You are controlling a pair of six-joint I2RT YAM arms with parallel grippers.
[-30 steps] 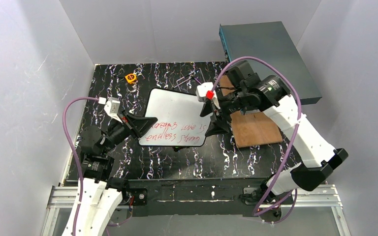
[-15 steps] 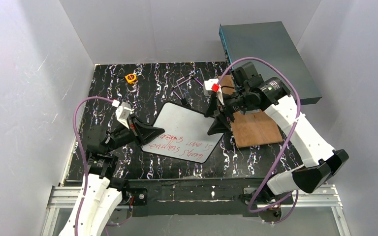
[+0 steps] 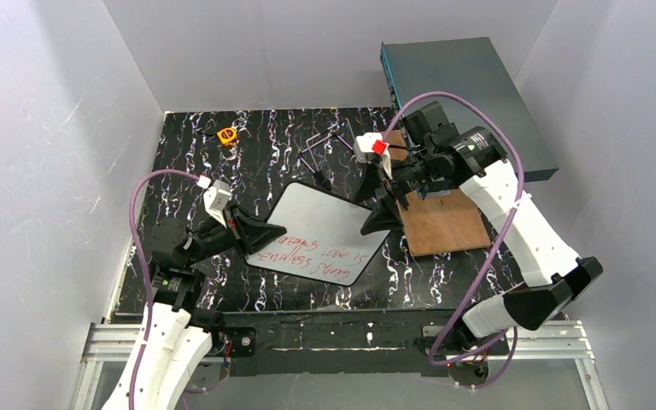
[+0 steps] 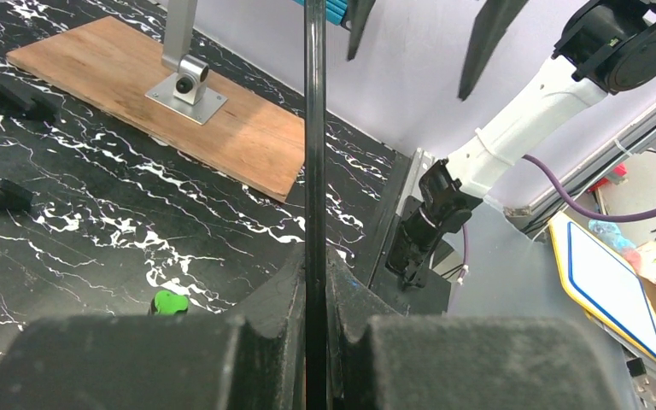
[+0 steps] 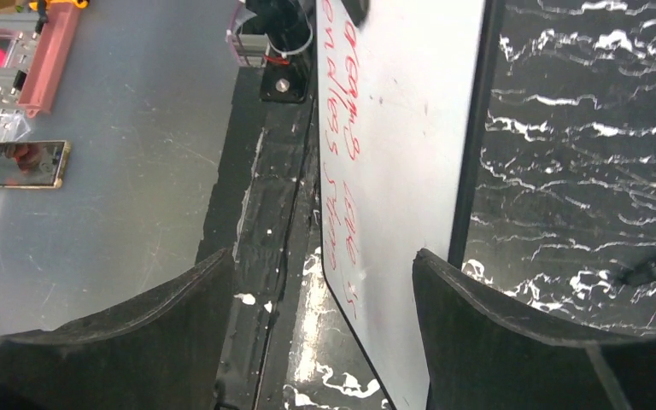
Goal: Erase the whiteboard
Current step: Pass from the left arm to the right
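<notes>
While left end effector (image 3: 275, 232) clamps edge, whiteboard (image 3: 325, 218) bears red handwriting.

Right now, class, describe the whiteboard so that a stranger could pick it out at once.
Above the black marbled table, look at the middle. The whiteboard is white, black-framed, with red handwriting, unlike the brown wooden board beside it.
</notes>
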